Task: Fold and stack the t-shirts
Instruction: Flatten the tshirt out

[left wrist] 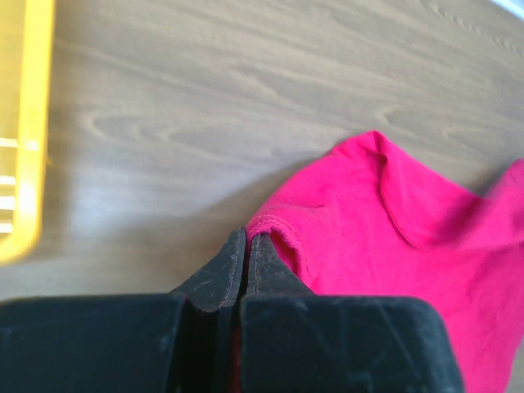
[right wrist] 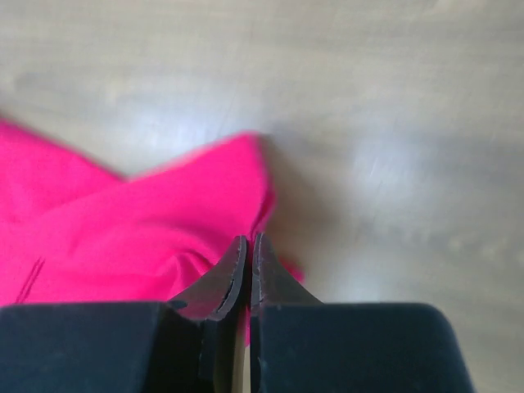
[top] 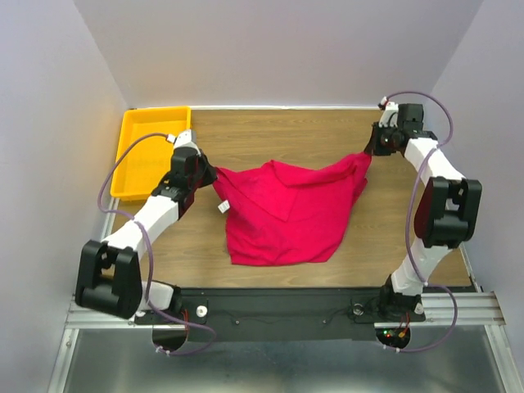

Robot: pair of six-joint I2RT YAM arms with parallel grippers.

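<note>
One crimson-red t-shirt (top: 286, 209) lies partly spread on the wooden table, stretched between my two grippers and sagging toward the near edge. My left gripper (top: 211, 173) is shut on the shirt's left corner; in the left wrist view (left wrist: 247, 239) a hemmed edge of the t-shirt (left wrist: 393, 246) leaves the closed tips. My right gripper (top: 370, 152) is shut on the shirt's far right corner; in the right wrist view (right wrist: 249, 241) the t-shirt (right wrist: 139, 221) hangs from the closed tips. A small white label (top: 222, 206) shows at the shirt's left edge.
A yellow plastic tray (top: 131, 155) stands at the table's far left, also at the left edge of the left wrist view (left wrist: 24, 131). Grey walls close in left, right and behind. The table's front edge (top: 278, 286) runs just below the shirt.
</note>
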